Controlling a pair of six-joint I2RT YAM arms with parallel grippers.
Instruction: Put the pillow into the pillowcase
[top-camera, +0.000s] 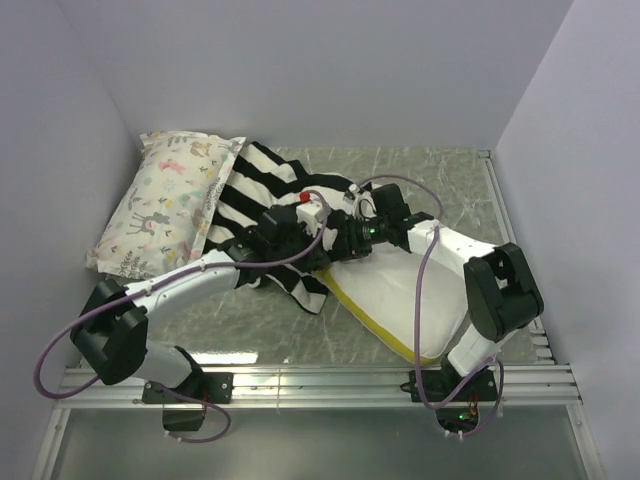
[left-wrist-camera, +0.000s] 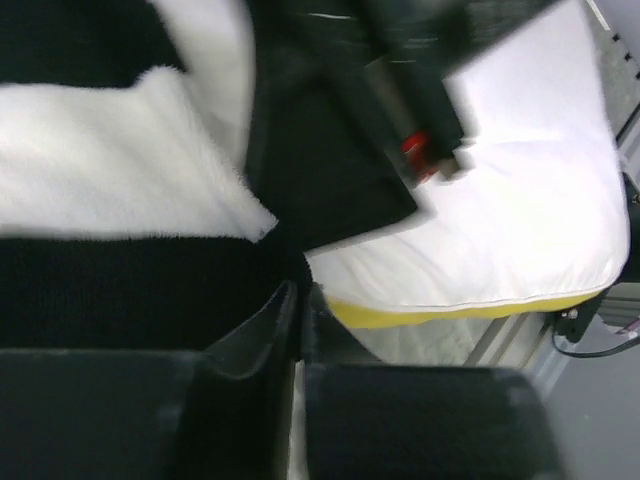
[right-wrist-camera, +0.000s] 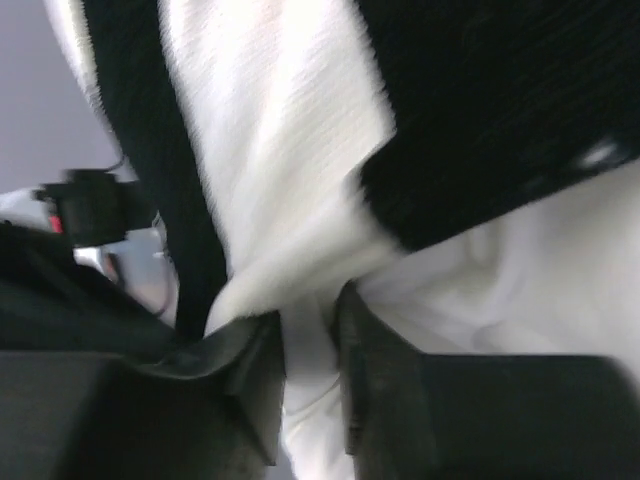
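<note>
The black and white striped pillowcase (top-camera: 262, 195) lies crumpled at mid-table, its near edge over the left end of the cream-white pillow (top-camera: 405, 285) with the yellow band. My left gripper (top-camera: 318, 243) is shut on the pillowcase's black hem (left-wrist-camera: 180, 290), right beside the pillow's yellow edge (left-wrist-camera: 440, 312). Facing it, my right gripper (top-camera: 350, 240) reaches in from the right. In the right wrist view that gripper (right-wrist-camera: 310, 320) has its fingers apart, with a fold of the pillowcase's white stripe (right-wrist-camera: 290, 130) lying loose between them.
A smaller pillow with a pastel floral print (top-camera: 165, 205) rests against the left wall, touching the pillowcase. Metal rails (top-camera: 320, 378) run along the near table edge and another rail (top-camera: 505, 205) along the right side. Walls close in on the left, back and right.
</note>
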